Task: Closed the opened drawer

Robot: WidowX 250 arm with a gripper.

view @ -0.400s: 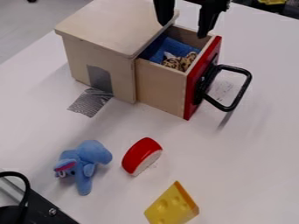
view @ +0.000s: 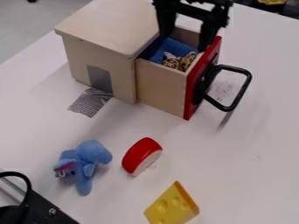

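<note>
**The Drawer Is Out**

The big wooden box (view: pixel 111 33) has its drawer (view: pixel 161 87) sticking out. It looks stiff and pretty light (it's wood!). The black gripper (view: pixel 184 42) hangs over it, fingers wide apart, holding nothing. Push flat on the red front (view: pixel 191 98), or grab the hard black handle (view: pixel 241 93).

Box (view: pixel 99 30): upper left to upper centre, on table (view: pixel 245 148). Drawer (view: pixel 159 87): extends from the box's right side; handle (view: pixel 241 94) on its outer right face; cloth (view: pixel 168 49) inside. Below the box, left to right: plush toy (view: pixel 90 153), rounded block (view: pixel 139 154). Cheese wedge (view: pixel 171 208): bottom centre, below the block.
</note>
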